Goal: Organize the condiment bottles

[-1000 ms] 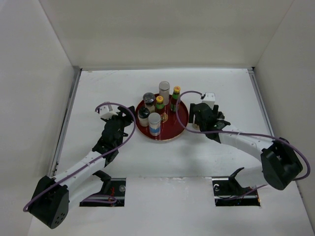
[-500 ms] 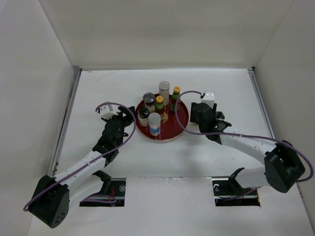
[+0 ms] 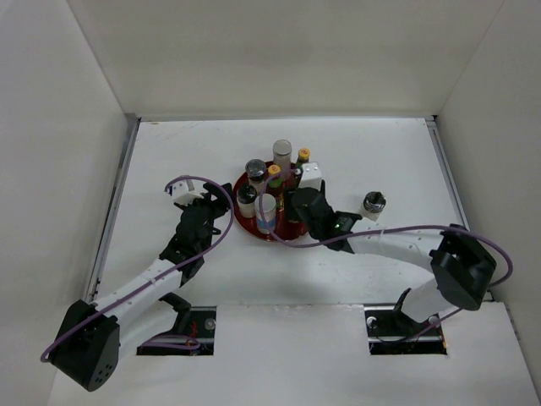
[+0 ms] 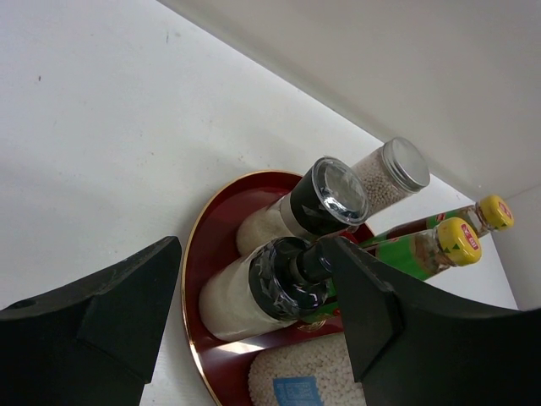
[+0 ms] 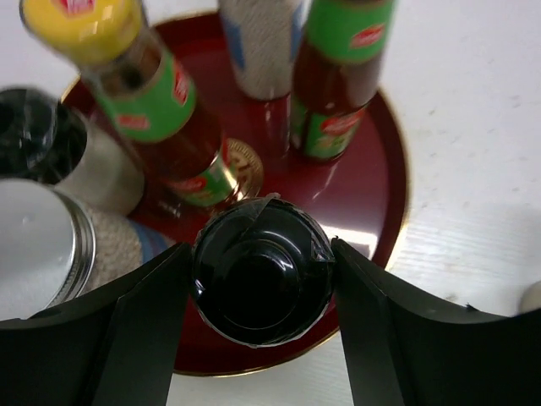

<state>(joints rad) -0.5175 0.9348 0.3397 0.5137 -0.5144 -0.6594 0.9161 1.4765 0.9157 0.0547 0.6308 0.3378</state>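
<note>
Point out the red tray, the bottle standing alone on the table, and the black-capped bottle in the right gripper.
red tray (image 5: 376,182): right wrist view, bare floor near rim.
lone bottle (image 3: 373,203): top view, cap.
black-capped bottle (image 5: 260,283): right wrist view, cap top.

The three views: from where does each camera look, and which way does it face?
Top: high at the near edge, looking down at the table; both arms show.
Left wrist: low beside the tray, facing its bottles; open left claw shows.
Right wrist: over the tray, looking down; right claw grips a black-capped bottle.
Both wrist views share the tray and yellow caps.
</note>
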